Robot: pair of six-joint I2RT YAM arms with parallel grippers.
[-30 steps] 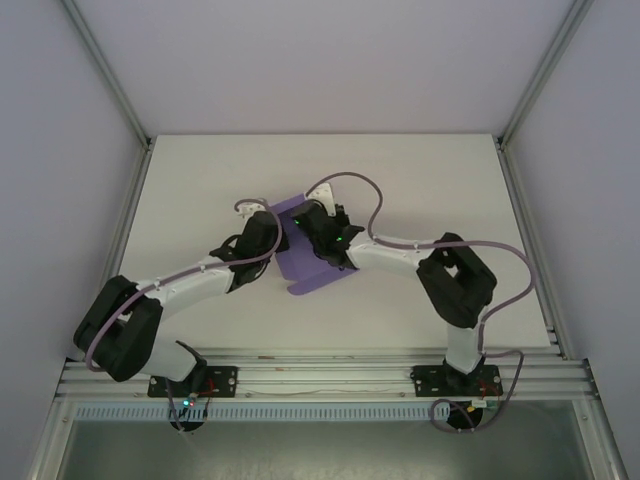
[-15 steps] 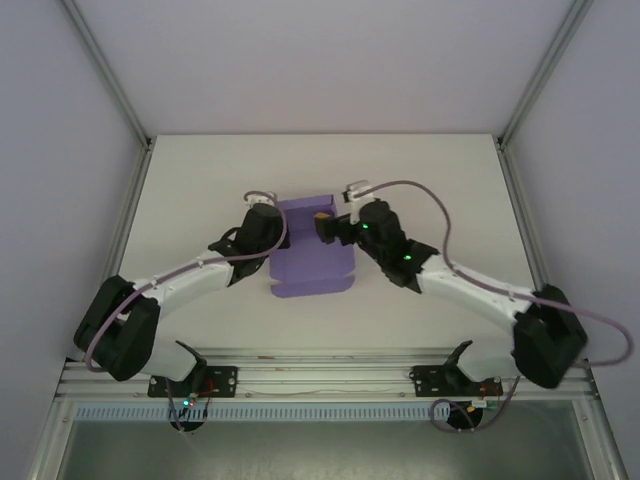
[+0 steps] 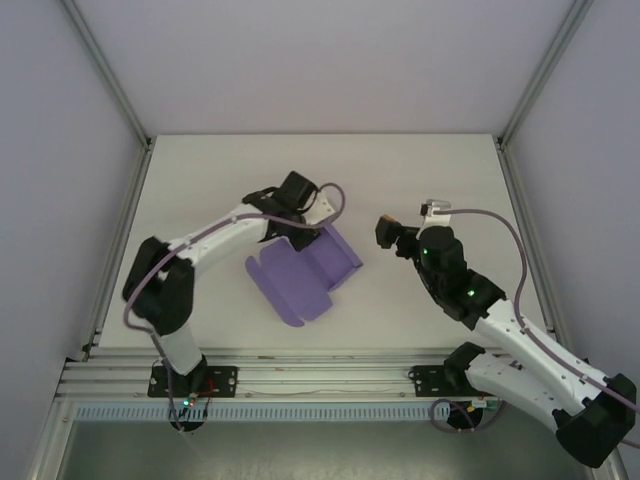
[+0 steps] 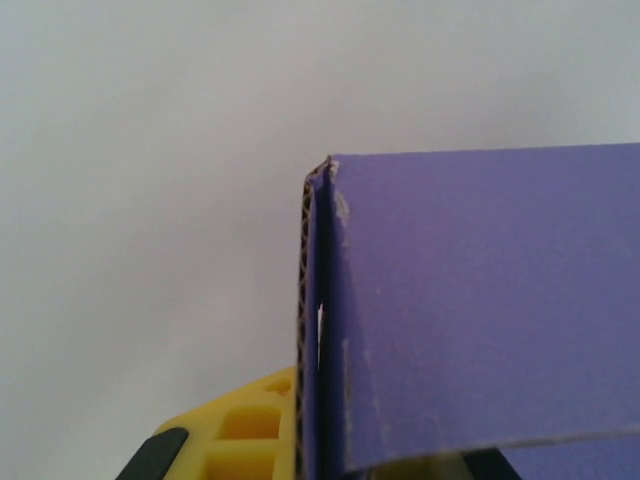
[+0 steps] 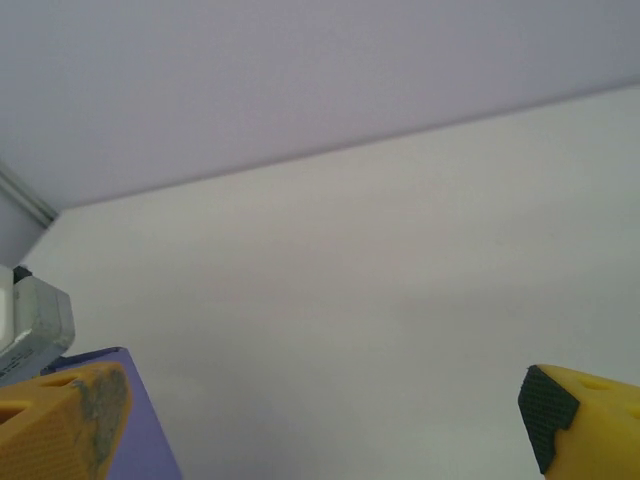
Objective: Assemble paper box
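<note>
Near the middle of the counter (image 3: 440,175) the paper box (image 3: 300,278) is laid half folded, its long axis running near-left to far-right. Its far edge is clamped by the left pincer (image 3: 303,224). The right pincer (image 3: 384,232), spread wide and empty, is held just off the far-right end.

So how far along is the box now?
Early. Done: one side panel is up, and another panel of the paper box looks folded up, seen edge-on from the left wrist. In hand: the left claw pinches that panel; the right claw is open, off the card. Left: the box is only partly folded, nothing closed.
</note>
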